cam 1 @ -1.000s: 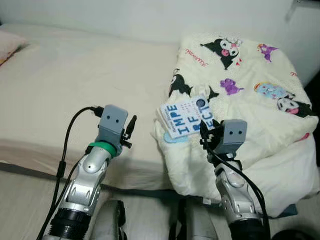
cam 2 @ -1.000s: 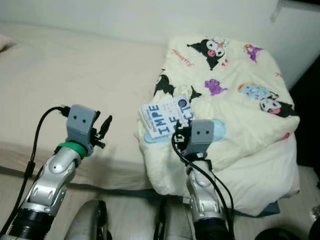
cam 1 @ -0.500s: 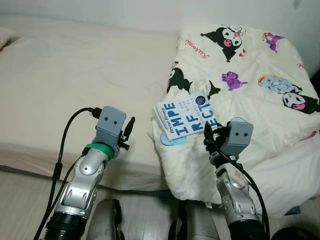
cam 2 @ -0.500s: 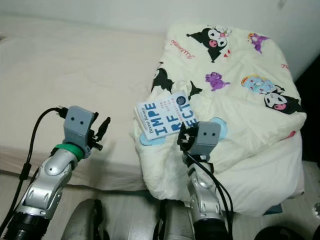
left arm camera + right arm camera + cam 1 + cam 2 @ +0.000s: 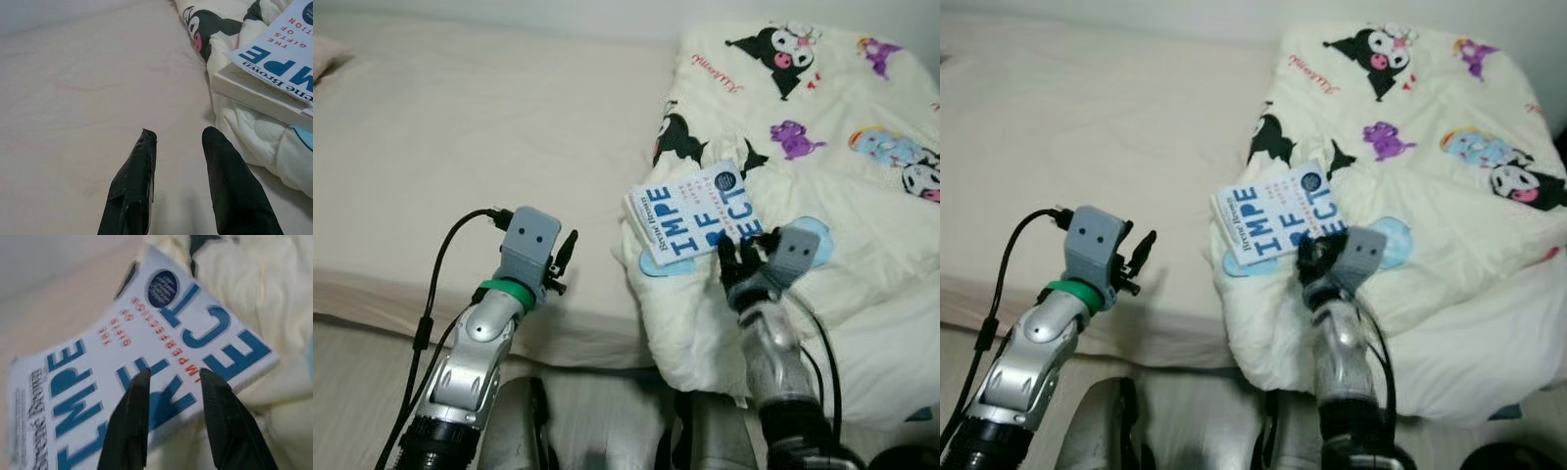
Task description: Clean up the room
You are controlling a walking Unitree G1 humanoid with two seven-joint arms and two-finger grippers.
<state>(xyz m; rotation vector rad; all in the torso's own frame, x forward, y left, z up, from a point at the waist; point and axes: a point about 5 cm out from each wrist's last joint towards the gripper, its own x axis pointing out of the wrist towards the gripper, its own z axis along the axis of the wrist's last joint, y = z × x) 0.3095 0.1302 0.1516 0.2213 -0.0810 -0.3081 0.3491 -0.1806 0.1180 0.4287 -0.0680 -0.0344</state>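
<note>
A white book (image 5: 693, 212) with big blue letters lies tilted on the left edge of a cream quilt (image 5: 832, 127) printed with cartoon characters. My right gripper (image 5: 740, 257) is at the book's near corner, and in the right wrist view its fingers (image 5: 138, 396) stand apart just over the cover (image 5: 98, 367), open and holding nothing. My left gripper (image 5: 566, 255) hovers open above the bare sheet (image 5: 73, 98), left of the book (image 5: 274, 58).
The bed (image 5: 460, 127) spreads out to the left with a beige sheet. A pink pillow corner (image 5: 327, 51) shows at the far left. The bed's front edge and pale floor (image 5: 352, 382) lie below my arms. The quilt hangs over the bed's edge on the right.
My right gripper has pushed forward and leaned in, from below the book's near edge to over its cover. The camera has shifted a little. The left arm has barely moved.
</note>
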